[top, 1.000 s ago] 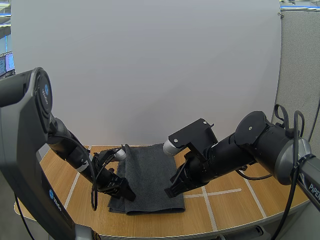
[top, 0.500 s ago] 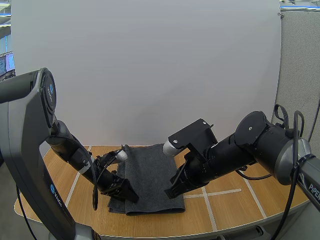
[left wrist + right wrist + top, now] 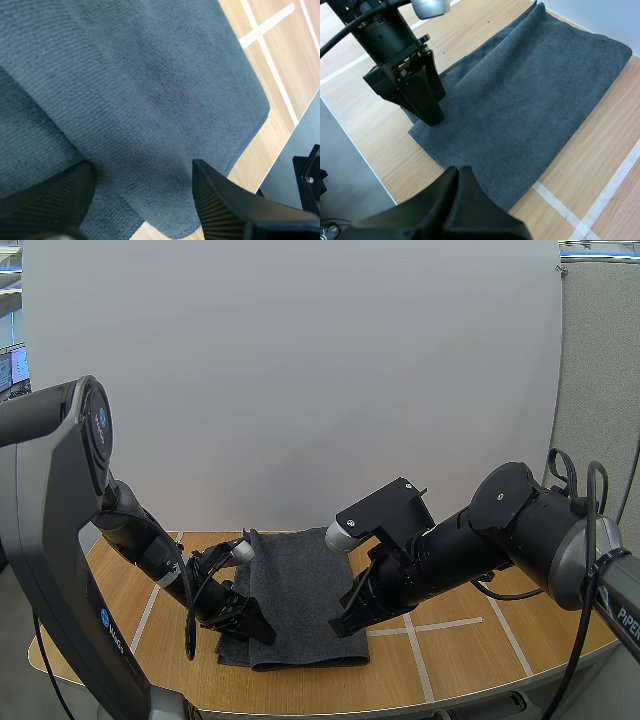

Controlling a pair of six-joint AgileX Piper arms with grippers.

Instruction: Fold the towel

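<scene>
The left gripper (image 3: 254, 630) sits low over the near left corner of the dark grey terry towel (image 3: 300, 585). The towel lies flat on the pale wooden table marked with white tape lines (image 3: 470, 660), between the two arms. A second layer shows along its left edge, so it looks partly folded already. The right gripper (image 3: 342, 626) hangs over the towel's near right edge. Judging by this, the step in hand is straightening the top layer at the left edge with the left gripper. The next move calls for the left gripper alone to draw the top layer a little to the left, while the right gripper stays still.

The left gripper's jaws stand wide apart, ribbed faces turned inward, with the cloth below them and nothing pinched. Whether the tips touch the towel is not clear. The right gripper's fingers (image 3: 451, 192) lie pressed together as one dark wedge, holding nothing, just above the towel's near edge.
</scene>
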